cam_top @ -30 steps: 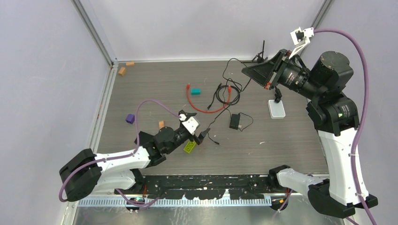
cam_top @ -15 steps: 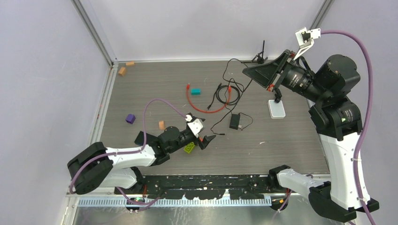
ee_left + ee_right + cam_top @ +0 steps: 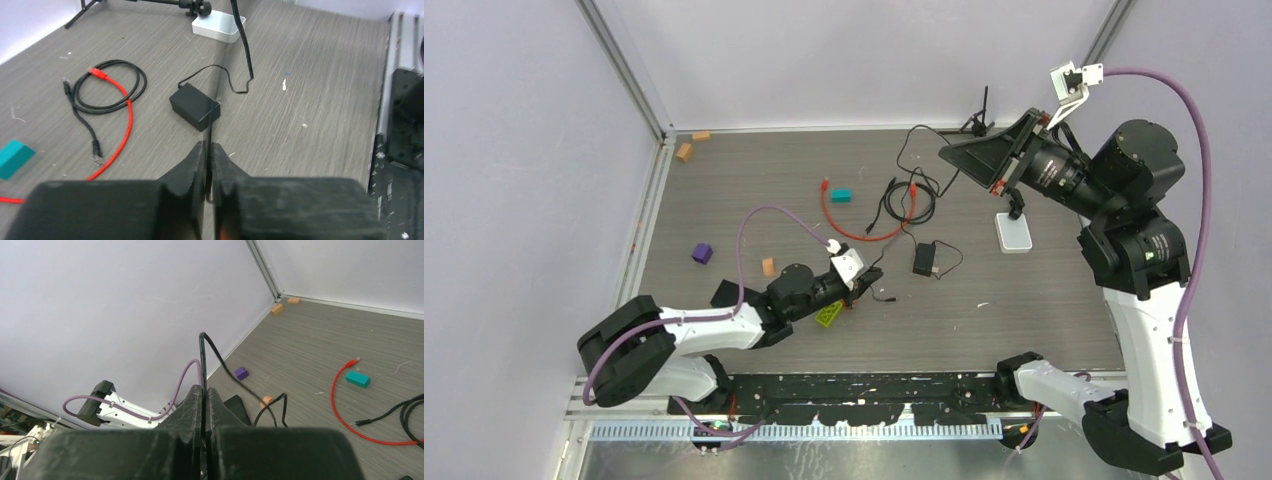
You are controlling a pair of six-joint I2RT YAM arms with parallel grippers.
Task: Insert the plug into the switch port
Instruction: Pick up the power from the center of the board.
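Note:
The thin red-orange cable [image 3: 832, 218] lies curved on the table, one plug [image 3: 825, 184] beside a teal block and the other plug [image 3: 98, 73] resting on a black cable coil. Neither gripper touches it. The small white switch box [image 3: 1013, 232] sits under my raised right arm; its port does not show. Low near the table's middle, my left gripper [image 3: 871, 279] is shut [image 3: 207, 146] on the thin black wire leading to the black power brick [image 3: 195, 106]. High at the back right, my right gripper [image 3: 951, 152] is shut [image 3: 205, 388] on a black cable [image 3: 202, 347].
A black cable coil [image 3: 897, 200] lies by the red cable. Scattered blocks: teal [image 3: 841, 195], purple [image 3: 701, 253], orange [image 3: 768, 265], a yellow-green one [image 3: 829, 314] under the left wrist, and others in the far left corner [image 3: 684, 151]. A small black stand [image 3: 979, 122] is at the back.
My left gripper has moved rightward to the thin black wire and closed from wide open onto it. The right arm has shifted only slightly, still gripping its cable.

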